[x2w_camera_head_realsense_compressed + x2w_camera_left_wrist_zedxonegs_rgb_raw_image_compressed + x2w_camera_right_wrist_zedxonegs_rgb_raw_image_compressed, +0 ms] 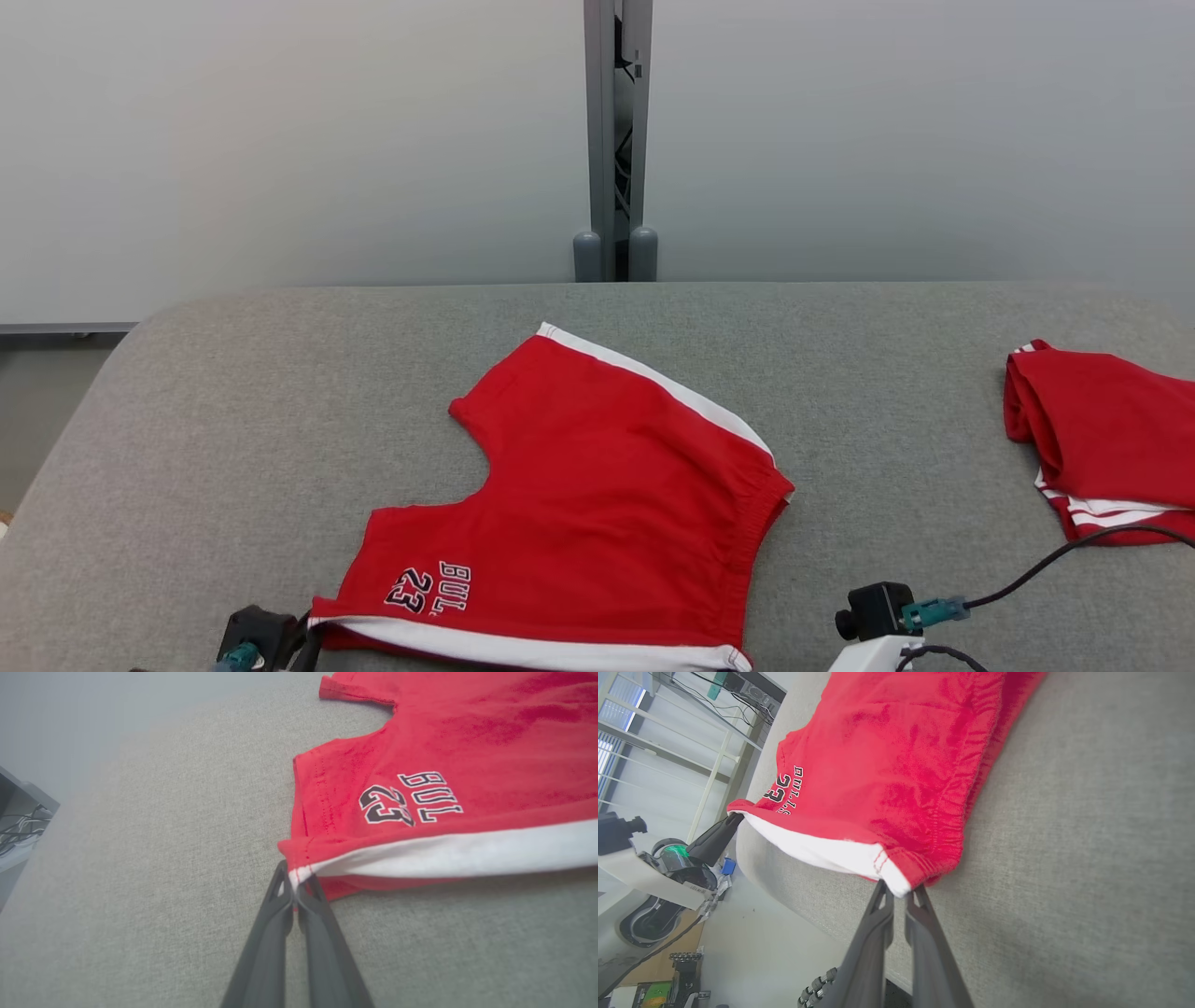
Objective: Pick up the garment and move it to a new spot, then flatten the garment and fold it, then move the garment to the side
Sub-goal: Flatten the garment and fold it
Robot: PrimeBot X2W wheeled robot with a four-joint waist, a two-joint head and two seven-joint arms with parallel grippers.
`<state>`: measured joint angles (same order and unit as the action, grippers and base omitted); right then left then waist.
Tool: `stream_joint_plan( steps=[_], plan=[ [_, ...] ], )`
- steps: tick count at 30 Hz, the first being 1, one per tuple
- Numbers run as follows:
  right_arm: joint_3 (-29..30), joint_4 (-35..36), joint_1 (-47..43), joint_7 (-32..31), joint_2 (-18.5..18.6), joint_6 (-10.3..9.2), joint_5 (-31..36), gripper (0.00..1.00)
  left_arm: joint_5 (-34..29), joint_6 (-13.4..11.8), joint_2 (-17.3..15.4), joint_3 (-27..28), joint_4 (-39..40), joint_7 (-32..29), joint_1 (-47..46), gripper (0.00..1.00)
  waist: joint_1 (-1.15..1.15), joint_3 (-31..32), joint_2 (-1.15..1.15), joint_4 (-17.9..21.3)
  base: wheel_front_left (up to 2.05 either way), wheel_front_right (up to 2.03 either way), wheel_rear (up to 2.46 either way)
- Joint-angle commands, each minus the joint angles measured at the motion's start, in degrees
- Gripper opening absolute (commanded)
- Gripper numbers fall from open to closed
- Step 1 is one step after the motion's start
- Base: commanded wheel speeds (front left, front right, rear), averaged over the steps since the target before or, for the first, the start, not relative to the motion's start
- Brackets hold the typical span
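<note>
The garment (597, 504) is a pair of red shorts with white side stripes and a "BULLS 23" print, lying mostly flat on the grey padded table (233, 420). Its near edge is lifted slightly off the surface between my two grippers. My left gripper (295, 887) is shut on the near leg's hem corner, right at the white stripe (467, 851). My right gripper (899, 891) is shut on the waistband corner where the same stripe ends. The left gripper's dark fingers (714, 837) also show in the right wrist view, holding the far corner of the garment (887, 765).
A second red garment (1106, 439) lies folded at the table's right edge, with a black cable (1055, 560) running in front of it. A grey post (616, 140) stands behind the table. Bare table surface lies to the left and behind the shorts.
</note>
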<state>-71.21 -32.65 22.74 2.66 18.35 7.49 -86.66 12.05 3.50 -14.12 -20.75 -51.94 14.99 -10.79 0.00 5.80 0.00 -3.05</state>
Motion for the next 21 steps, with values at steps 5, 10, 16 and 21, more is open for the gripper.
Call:
stream_joint_plan(
  steps=[5,10,16,21],
  plan=[
    [0.71,2.60,1.91,1.73,1.13,0.00,-0.07,0.00,-1.37,0.06,-1.69,-0.23,-0.18,0.24,-4.95,0.00,0.00,-1.09,0.00,1.91,0.00,0.00,0.00],
    [0.88,3.58,2.93,2.37,0.60,0.00,-0.35,0.00,-1.56,-0.24,-2.96,0.10,-0.96,0.24,-8.29,0.00,0.00,-1.68,0.00,3.36,0.00,0.00,0.00],
    [1.00,2.59,5.34,3.47,-1.39,0.00,0.19,0.00,-2.49,0.81,-4.26,-0.90,-4.07,0.09,-15.42,0.00,0.00,-3.38,0.00,6.38,0.00,0.00,0.00],
    [1.29,1.81,7.48,3.67,-3.96,0.00,-0.59,0.00,-3.40,1.90,-5.04,-2.40,-6.92,-1.30,-20.97,0.00,0.00,-5.10,0.00,9.37,0.00,0.00,0.00]
  ],
)
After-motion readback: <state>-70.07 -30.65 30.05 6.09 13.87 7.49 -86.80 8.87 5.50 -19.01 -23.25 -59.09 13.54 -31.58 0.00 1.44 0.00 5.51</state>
